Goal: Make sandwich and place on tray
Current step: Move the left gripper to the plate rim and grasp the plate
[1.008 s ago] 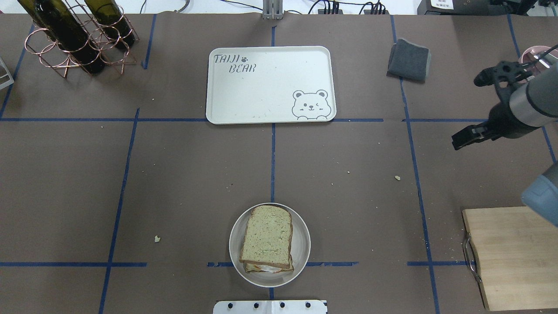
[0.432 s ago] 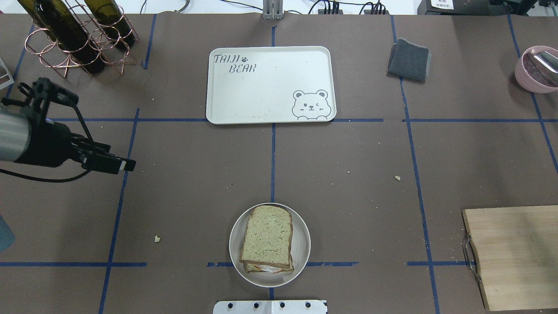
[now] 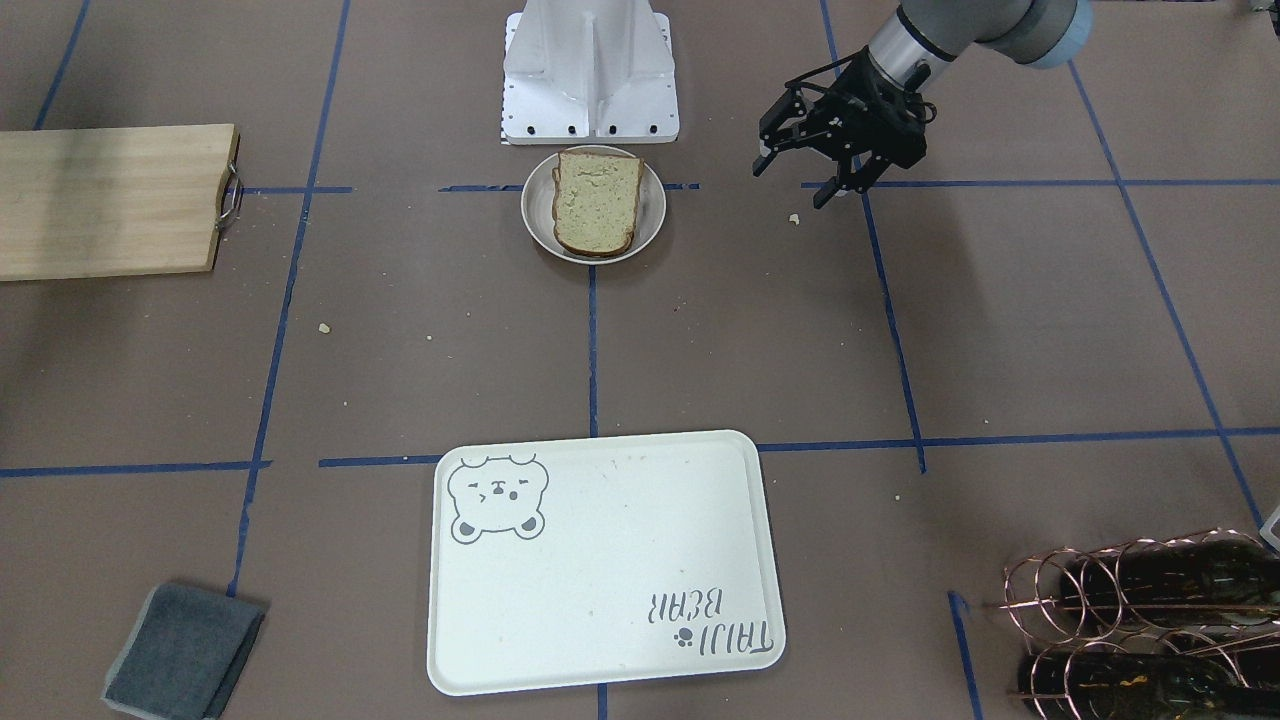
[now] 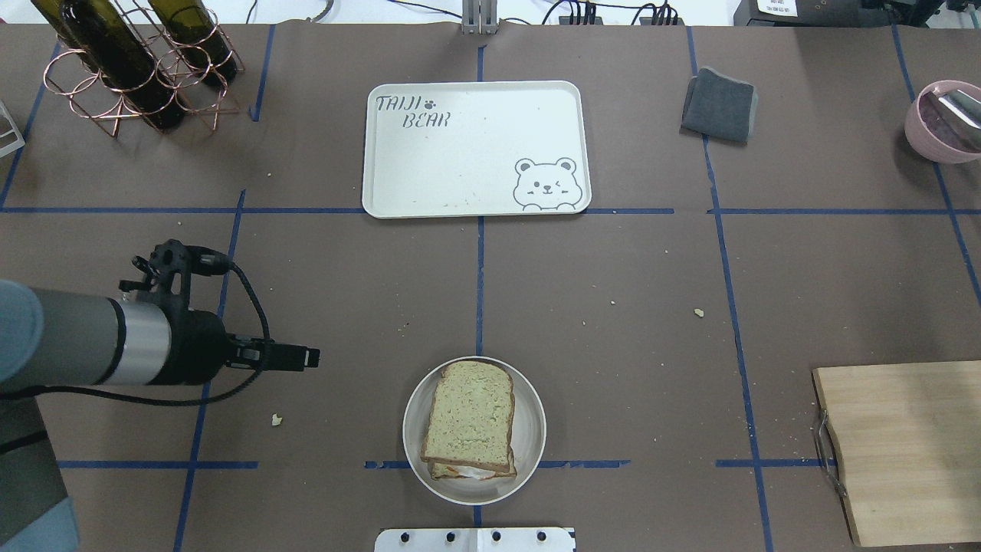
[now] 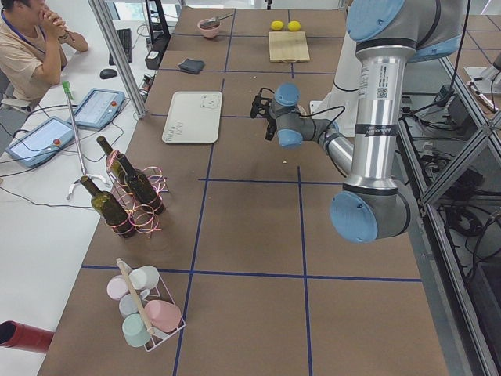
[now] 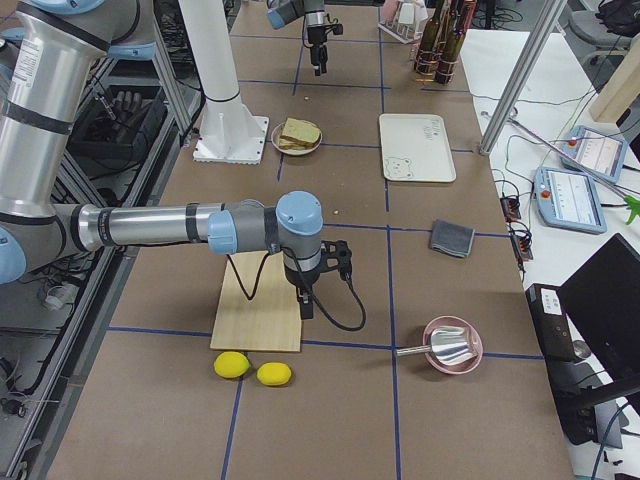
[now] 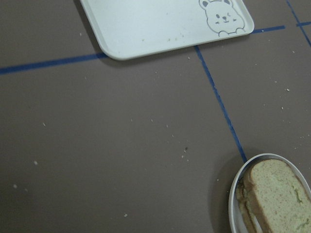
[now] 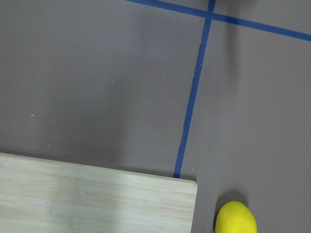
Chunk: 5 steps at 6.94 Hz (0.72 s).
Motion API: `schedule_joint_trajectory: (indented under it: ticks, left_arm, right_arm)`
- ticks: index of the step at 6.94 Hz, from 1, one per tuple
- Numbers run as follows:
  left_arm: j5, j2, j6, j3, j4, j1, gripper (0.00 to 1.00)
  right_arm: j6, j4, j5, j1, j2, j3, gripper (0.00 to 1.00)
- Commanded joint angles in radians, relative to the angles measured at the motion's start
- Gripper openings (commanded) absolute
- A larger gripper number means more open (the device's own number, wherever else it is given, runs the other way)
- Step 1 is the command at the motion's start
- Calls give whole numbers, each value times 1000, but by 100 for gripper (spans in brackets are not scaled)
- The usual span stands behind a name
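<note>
Desk [image 4: 613,345]: tray [image 4: 475,153] far centre, well apart from near-centre bowl [image 4: 530,429] holding sandwich [image 4: 469,418]; left end effector [image 3: 790,187] beside bowl, fingers spread, gripping nothing; right end effector [image 6: 305,305] by cutting board [image 6: 255,310], fingers spread.

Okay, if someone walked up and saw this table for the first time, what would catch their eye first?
The sandwich sits in a round bowl at the middle of the table's near edge, by the robot's base. Straight across from it lies the big cream tray with its bear drawing, no food on it. The left gripper hovers open beside the bowl, on the robot's left.
</note>
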Motion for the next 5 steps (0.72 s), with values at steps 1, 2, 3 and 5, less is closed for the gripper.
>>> schedule_joint_trajectory:
  ticks: [1,2,3,5]
  left_arm:
    - [181,-105,-190,104,-1,167,63]
    - [226,-159,-221,156,2,213,60]
    - [236,-190,-226,190,5,230,59]
    - [237,-202,-226,213,6,237,59]
  right_arm:
    - [-16,-45,34,48,18,-3,100]
    - [-16,-45,33,50,18,-4,100]
    - [-18,-39,34,53,18,-15,100]
    - [-18,-37,36,53,15,-13,100]
